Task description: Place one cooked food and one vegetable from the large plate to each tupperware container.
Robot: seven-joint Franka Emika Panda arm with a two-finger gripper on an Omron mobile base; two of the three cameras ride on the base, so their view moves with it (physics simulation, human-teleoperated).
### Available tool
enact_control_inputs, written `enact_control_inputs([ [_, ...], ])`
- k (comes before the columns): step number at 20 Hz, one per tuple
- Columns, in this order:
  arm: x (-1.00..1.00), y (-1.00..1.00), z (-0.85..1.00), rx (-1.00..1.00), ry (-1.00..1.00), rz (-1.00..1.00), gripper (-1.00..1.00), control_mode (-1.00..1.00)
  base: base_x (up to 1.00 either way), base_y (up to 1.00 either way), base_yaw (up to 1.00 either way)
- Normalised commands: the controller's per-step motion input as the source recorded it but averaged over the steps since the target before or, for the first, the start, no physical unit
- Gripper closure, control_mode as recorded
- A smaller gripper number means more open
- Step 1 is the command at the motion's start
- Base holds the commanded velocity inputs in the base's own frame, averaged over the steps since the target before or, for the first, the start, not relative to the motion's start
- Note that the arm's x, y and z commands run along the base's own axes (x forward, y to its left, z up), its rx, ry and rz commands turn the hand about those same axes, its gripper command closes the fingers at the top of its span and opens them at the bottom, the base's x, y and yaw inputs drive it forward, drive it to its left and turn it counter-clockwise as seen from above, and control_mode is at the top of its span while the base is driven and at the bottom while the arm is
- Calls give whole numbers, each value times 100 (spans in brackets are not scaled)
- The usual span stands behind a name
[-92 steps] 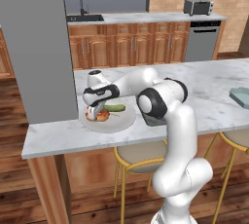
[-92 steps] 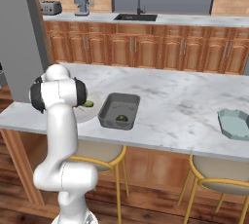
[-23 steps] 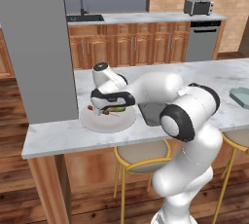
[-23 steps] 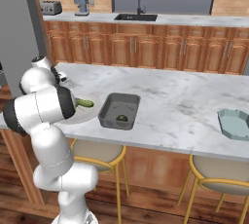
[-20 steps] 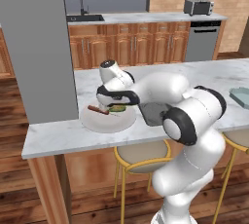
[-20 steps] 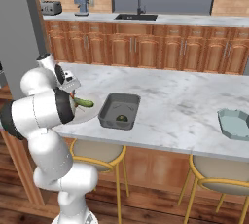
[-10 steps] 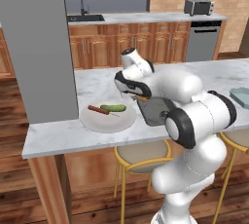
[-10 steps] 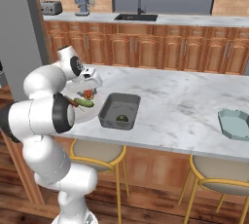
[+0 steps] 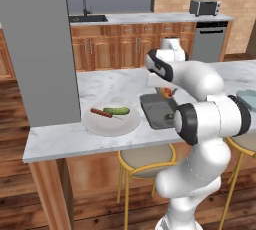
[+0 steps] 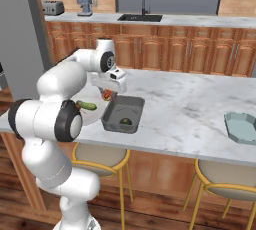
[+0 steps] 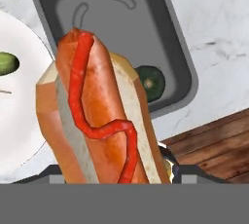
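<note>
My gripper [image 9: 166, 92] [image 10: 107, 94] is shut on a hot dog [image 11: 97, 116], a bun with a sausage and a red ketchup line. It hangs just above the far corner, on the plate's side, of the dark grey tupperware container [image 9: 159, 112] [image 10: 123, 114] [image 11: 121, 18]. A dark green vegetable [image 11: 151, 83] [image 10: 124, 121] lies in that container. The large plate [image 9: 111, 123] [image 11: 14, 121] sits left of it and carries a green pickle [image 9: 116, 110] [image 10: 86, 105] and a red sausage [image 9: 101, 113]. The pale blue-grey tupperware container [image 10: 241, 126] [image 9: 247, 99] stands far to the right on the counter.
The marble counter [image 10: 185, 104] stretches between the two containers. A grey pillar [image 9: 40, 49] rises at its left end. Stools [image 9: 145, 156] stand under the front edge. A back counter with a sink [image 10: 142, 18] and a toaster [image 9: 204, 7] lies beyond.
The arm has swung right from over the large plate to the dark grey container, carrying the hot dog with it. The pickle and sausage stay on the plate.
</note>
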Motion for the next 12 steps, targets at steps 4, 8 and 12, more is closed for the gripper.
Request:
enact_control_inputs([
  [4, 0, -32, -24, 21, 2, -1, 100, -100, 0, 0, 0],
  [8, 2, -1, -47, 0, 0, -19, 100, -100, 0, 0, 0],
  [12, 20, 9, -28, -1, 0, -5, 100, -100, 0, 0, 0],
])
